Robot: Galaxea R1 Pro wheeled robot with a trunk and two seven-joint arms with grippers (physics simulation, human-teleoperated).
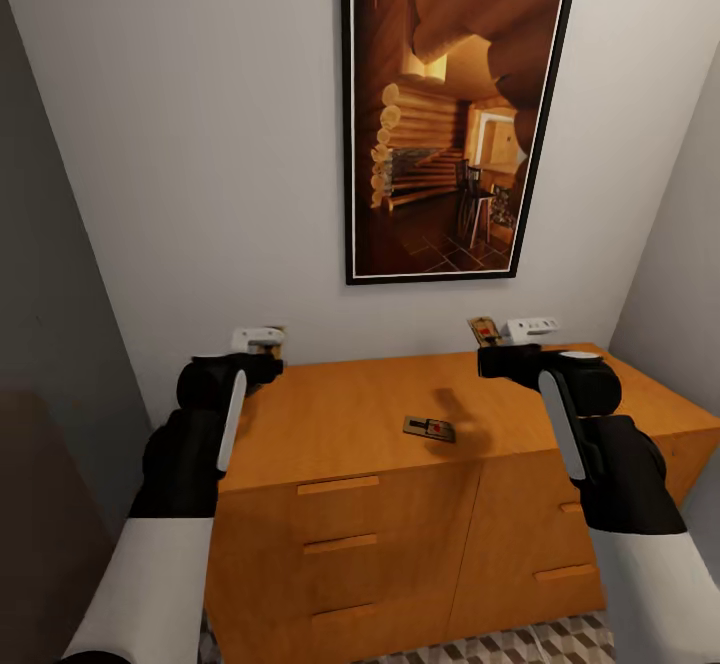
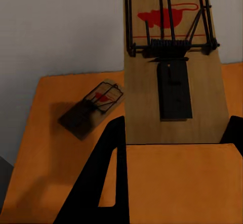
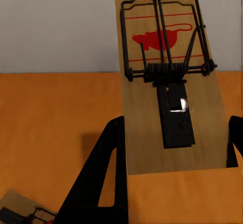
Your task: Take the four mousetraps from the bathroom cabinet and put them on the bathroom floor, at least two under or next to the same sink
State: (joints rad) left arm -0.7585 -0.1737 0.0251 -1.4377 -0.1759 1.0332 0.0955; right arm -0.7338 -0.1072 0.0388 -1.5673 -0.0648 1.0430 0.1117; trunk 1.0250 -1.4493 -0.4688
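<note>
The head view looks forward and down from above both arms, facing the wall over the cabinet point(image 1: 350, 414), taking in its whole top and drawer fronts. Each wrist view looks along its gripper, close above the cabinet top toward the wall; all three views share that top.

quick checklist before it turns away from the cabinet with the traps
1. Left gripper shut on a tan wooden mousetrap with black wire: ok.
2. Right gripper shut on a second tan wooden mousetrap: ok.
3. Both held traps lifted off the orange-brown wooden cabinet: ok.
4. Traps left behind: two flat mousetraps on the cabinet top, not ok.
5. Fourth trap located: ok.
6. Patterned cube-tile floor in sight below the cabinet, sink location: cannot tell.
</note>
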